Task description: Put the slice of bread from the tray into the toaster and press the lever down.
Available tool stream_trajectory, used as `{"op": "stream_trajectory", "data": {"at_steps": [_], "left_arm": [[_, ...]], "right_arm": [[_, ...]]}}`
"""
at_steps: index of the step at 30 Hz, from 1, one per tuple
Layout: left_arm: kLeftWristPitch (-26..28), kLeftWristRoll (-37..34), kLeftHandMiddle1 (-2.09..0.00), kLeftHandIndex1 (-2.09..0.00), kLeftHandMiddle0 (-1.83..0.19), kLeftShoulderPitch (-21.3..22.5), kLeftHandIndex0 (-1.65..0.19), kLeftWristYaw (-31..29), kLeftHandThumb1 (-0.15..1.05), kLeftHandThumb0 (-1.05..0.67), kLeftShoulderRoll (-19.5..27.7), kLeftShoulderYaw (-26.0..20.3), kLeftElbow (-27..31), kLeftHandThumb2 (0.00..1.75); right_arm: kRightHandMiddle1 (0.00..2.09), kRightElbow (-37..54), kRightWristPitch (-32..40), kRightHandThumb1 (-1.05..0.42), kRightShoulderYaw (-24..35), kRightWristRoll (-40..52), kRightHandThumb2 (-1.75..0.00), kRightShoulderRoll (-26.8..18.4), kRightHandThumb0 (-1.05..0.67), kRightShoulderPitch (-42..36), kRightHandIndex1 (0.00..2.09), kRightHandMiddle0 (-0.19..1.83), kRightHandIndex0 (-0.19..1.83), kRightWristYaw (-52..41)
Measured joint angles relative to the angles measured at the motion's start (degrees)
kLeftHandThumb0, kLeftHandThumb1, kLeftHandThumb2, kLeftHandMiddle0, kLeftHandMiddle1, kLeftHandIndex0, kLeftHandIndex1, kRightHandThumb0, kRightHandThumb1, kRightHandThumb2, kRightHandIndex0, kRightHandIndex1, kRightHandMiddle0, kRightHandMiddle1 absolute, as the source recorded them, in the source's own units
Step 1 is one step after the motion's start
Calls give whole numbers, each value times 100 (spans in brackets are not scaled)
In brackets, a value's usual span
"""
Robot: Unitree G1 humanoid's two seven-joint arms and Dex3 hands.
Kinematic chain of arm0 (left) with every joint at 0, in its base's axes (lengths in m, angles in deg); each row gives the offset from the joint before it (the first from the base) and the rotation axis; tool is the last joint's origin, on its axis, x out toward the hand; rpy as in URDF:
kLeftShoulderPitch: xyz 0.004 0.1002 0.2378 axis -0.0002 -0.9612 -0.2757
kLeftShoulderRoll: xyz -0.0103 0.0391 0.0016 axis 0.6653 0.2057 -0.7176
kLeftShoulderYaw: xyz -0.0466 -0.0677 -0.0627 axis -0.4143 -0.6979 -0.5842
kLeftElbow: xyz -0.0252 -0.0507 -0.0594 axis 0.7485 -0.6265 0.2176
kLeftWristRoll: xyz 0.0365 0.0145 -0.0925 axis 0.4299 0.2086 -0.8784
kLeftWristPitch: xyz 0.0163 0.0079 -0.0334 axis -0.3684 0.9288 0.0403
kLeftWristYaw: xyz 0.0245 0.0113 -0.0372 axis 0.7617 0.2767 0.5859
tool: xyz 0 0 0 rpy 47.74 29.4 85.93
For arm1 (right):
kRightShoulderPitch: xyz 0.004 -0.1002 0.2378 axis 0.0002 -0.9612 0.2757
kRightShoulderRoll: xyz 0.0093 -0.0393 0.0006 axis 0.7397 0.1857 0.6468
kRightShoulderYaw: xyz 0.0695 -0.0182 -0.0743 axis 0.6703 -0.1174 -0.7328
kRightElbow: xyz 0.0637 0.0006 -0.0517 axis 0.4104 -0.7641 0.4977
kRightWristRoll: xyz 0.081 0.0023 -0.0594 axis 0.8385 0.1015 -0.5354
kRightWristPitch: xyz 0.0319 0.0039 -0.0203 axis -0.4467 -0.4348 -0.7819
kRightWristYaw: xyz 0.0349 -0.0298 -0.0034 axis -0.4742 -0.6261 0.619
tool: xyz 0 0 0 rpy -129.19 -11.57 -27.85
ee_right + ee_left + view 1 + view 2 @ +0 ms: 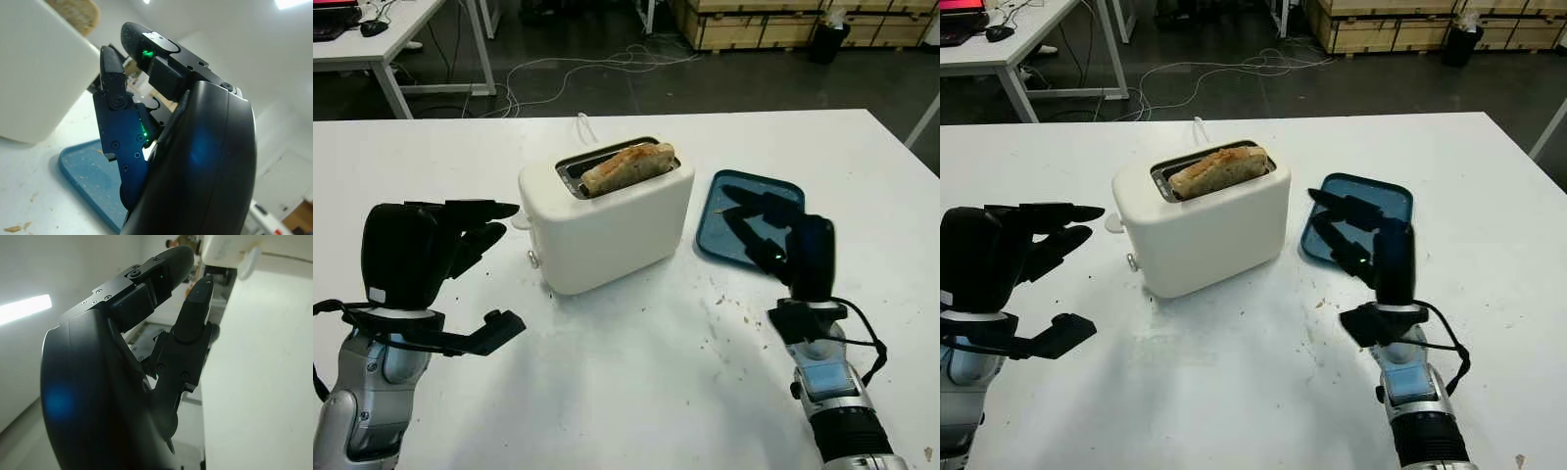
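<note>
Nearest to me, my left hand (431, 250) is raised above the white table (626, 392) at my left side, open and holding nothing, its fingers (480, 211) pointing toward the toaster. My right hand (773, 235) is up at my right side, also open and holding nothing, reaching over the near edge of the blue tray (744, 201). Crumbs (729, 308) are scattered on the table just in front of that hand, between my right arm and the toaster.

Past my hands, the white toaster (607, 220) stands near the middle of the table, with the tray just beside it on its right. The slice of bread (628, 164) sits in the toaster's slot, its browned top sticking up above the rim. The lever (521, 221) juts from the toaster's left end, near my left fingertips but apart from them. A white cord (584, 125) runs off behind the toaster toward the far edge of the table.
</note>
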Motion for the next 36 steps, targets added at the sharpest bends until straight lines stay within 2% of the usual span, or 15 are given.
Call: {"op": "stream_trajectory", "data": {"at_steps": [4,13,23,33,36], "left_arm": [[137,72,-79,-1,-138,5,-111,-191,86,-25,23,9,3,0],[200,96,-79,-1,-137,101,-113,-331,87,-23,84,115,-45,0],[146,93,-81,-3,-136,280,-119,-306,89,-22,165,261,-364,1],[147,113,-102,-1,-128,433,-121,-233,92,-16,170,453,-681,4],[157,224,-101,0,-127,498,-120,-187,92,-15,181,492,-793,3]], "right_arm": [[1,85,269,-92,119,386,-17,60,-38,0,59,106,96,-346],[0,85,273,-92,285,488,-15,138,-38,9,54,106,100,-580],[1,85,276,-92,370,522,-13,173,-38,9,49,107,102,-675],[0,193,332,-92,369,551,-12,257,-38,5,44,106,103,-763],[0,204,332,-92,364,551,-12,259,-38,4,42,106,103,-821]]}}
